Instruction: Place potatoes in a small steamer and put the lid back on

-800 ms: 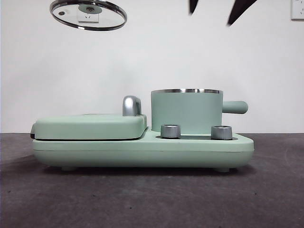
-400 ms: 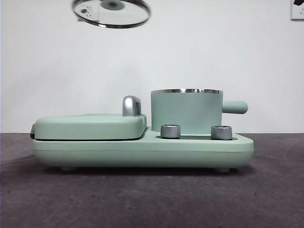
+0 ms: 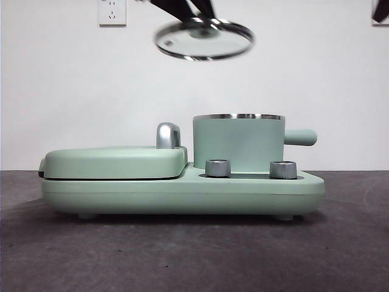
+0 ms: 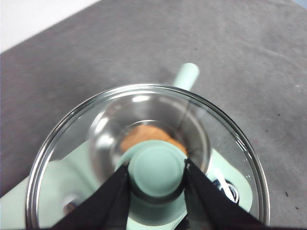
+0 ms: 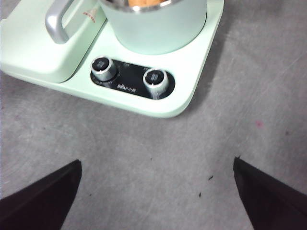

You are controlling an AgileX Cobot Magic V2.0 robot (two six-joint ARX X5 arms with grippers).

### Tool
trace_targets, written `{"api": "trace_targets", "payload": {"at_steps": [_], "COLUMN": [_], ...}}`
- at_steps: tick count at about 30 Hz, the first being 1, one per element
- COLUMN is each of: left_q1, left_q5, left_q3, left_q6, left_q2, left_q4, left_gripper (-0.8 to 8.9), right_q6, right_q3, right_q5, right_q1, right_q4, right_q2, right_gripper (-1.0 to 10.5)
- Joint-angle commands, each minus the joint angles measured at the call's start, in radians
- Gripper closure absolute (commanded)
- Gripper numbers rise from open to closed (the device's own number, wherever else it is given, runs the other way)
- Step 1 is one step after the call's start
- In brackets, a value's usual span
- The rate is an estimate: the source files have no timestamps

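We saw a dark grey, slightly speckled surface [image 3: 194,255] filling the lower third of the front view, with a plain white wall [image 3: 316,79] behind it and a wall socket [image 3: 112,11] at the upper left of the frame. On the surface stood a mint-green cooker base [image 3: 182,193] with two chrome dials [image 3: 218,168], a flat griddle cover [image 3: 115,162] on its left half and a chrome handle [image 3: 168,135] beside it.

The small steamer [image 3: 238,142] stood on the right half of the base, its stubby side handle pointing toward the right of the frame. In the left wrist view we could make out the potato [image 4: 146,135] inside the steamer, seen through the glass as an orange-brown patch (the dark spot was not visible to us).

The left claw [image 4: 157,168] was closed on the green knob of the lid [image 3: 203,39], one black jaw on each side of the knob. In the front view the lid hung tilted near the top centre of the frame, well above the steamer and a little to the left of it, touching nothing below.

The right claw [image 5: 156,191] hovered over bare surface in front of the base, its jaws spread wide and holding nothing.
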Motion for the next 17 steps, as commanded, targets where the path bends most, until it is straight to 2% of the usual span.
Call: {"api": "trace_targets", "payload": {"at_steps": [1,8,15,17], "left_q1": [-0.027,-0.053,-0.052,-0.052], "left_q5": [0.002,0.002,-0.004,-0.036], "left_q3": [0.035,0.035,0.035,0.035], "left_q6": [-0.008,-0.008,-0.008,-0.008], "left_q2": [0.055,0.159,0.213,0.213], "left_q4": [0.046,0.158,0.199,0.217], "left_gripper": [7.96,7.96,7.96,7.96], "right_q6": [0.032,0.032,0.031,0.031], "right_q3": [-0.008,-0.013,-0.013,-0.013], "right_q5": [0.001,0.008,0.007,0.007], "right_q1": [0.007,0.007,0.007,0.007], "right_q4": [0.014,0.01,0.009,0.01], "right_q2": [-0.042,-0.119,-0.122,-0.122], "right_gripper": [4.4,4.4,4.4,4.4]}}
